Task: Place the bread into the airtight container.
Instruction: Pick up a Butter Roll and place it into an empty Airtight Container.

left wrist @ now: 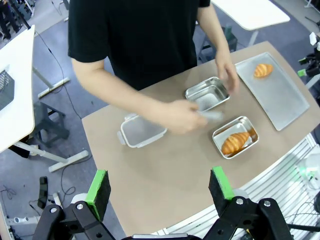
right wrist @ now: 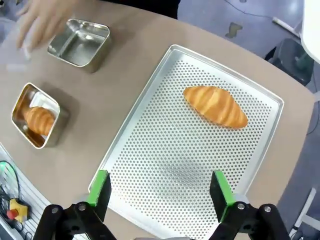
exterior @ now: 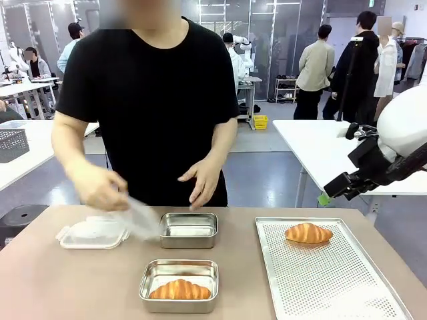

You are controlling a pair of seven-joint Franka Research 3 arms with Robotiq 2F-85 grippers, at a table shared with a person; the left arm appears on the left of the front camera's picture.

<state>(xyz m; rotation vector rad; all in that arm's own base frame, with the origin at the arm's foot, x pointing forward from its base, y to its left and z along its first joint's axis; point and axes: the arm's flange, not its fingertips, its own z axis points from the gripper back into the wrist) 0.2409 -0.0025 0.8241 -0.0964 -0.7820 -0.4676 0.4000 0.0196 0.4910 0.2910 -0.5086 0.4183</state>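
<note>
- The bread [exterior: 308, 233] lies on the far part of a perforated tray [exterior: 333, 287], at the right of the table [exterior: 67, 287].
- The right end effector [right wrist: 160, 192] hangs in the air over the right side of the table, well above the tray. Its fingers are spread wide with nothing between them, and the bread is well apart from it.
- The left end effector [left wrist: 160, 190] is high above the table, also wide and empty.
- Two steel containers stand left of the tray, one behind the other.
- The far container [exterior: 189, 241] is empty.
- The near container [exterior: 179, 269] holds a second croissant [exterior: 179, 291].
- A clear lid [exterior: 92, 234] lies flat at the far left, near the far container but not touching it.
- A person stands at the far side of the table.
- The person's right hand [exterior: 100, 187] holds a pale blurred sheet [exterior: 141, 217] between the lid and the far container; what the sheet is cannot be told.
- The person's left hand [exterior: 203, 180] hovers above the far container.
</note>
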